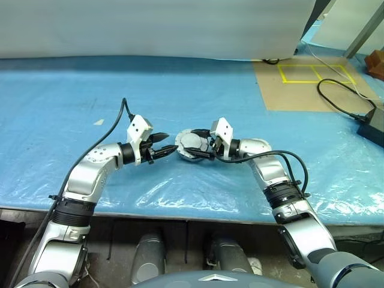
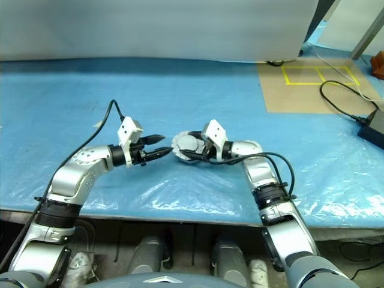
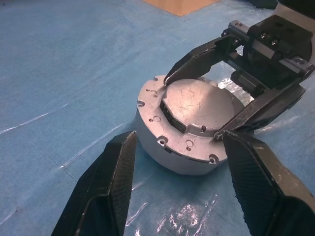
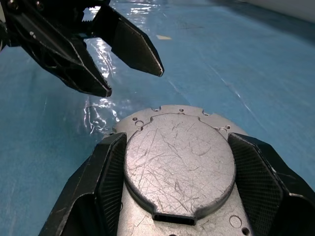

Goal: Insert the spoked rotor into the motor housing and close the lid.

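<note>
Down at the near edge of the blue plastic sheet (image 1: 72,108) both arms reach in toward the middle. The left gripper (image 1: 169,146) hangs just short of the work, its two black fingers (image 3: 106,189) spread apart with nothing between them, tips pointing at the metal assembly without touching it. Right beside it, the right gripper (image 1: 193,146) has its fingers (image 4: 101,182) set on either side of the raised, scratched lid (image 4: 178,166), pressed against its edge: it is gripping the lid. That lid sits on top of the motor housing (image 3: 162,147), a round silver-grey body with small screw holes around its rim, held up off the sheet and closed over, so whether the rotor lies inside I cannot tell. Further back, the sheet runs on bare to a white wall. Off to the far right, a brown board (image 1: 300,90) carries yellow tape rectangles (image 1: 317,73), with a black cable (image 1: 342,99) looping to a dark box (image 1: 373,127).
</note>
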### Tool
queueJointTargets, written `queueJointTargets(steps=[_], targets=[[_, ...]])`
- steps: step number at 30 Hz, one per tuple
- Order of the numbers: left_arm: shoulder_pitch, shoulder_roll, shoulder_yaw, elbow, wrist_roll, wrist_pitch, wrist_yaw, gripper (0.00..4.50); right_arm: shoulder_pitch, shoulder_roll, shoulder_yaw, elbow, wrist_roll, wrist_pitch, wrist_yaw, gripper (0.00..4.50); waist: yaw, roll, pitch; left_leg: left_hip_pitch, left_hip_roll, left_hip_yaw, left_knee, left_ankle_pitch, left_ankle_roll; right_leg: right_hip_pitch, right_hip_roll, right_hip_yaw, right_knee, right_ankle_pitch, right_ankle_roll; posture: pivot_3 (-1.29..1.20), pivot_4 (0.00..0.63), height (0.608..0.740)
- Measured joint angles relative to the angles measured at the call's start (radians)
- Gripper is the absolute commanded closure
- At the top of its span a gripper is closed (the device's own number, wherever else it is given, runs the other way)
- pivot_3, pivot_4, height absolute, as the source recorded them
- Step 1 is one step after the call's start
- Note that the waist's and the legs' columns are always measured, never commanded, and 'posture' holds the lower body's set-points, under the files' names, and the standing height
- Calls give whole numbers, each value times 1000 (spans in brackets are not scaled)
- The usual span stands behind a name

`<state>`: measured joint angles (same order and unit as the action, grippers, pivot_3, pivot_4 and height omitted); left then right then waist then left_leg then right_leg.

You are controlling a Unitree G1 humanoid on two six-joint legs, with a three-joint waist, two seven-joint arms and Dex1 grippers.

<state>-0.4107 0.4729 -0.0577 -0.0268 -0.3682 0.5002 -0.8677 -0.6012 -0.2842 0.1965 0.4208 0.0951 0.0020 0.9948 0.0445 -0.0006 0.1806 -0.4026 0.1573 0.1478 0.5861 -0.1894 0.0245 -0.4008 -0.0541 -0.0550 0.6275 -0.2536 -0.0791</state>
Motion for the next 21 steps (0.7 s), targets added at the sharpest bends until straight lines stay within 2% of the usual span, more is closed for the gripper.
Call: queueJointTargets(steps=[11, 21], targets=[[9, -2, 0, 0, 0, -1, 5, 1559, -10, -23, 3, 37, 6, -29, 19, 1559, 1, 0, 0, 0, 0, 0, 1, 0, 0, 1, 0, 0, 0, 0, 0, 0, 150, 740], [13, -6, -6, -4, 0, -1, 12, 1559, -13, -32, -17, 42, 48, 23, 57, 1559, 4, 0, 0, 0, 0, 0, 2, 0, 0, 1, 0, 0, 1, 0, 0, 0, 150, 740]])
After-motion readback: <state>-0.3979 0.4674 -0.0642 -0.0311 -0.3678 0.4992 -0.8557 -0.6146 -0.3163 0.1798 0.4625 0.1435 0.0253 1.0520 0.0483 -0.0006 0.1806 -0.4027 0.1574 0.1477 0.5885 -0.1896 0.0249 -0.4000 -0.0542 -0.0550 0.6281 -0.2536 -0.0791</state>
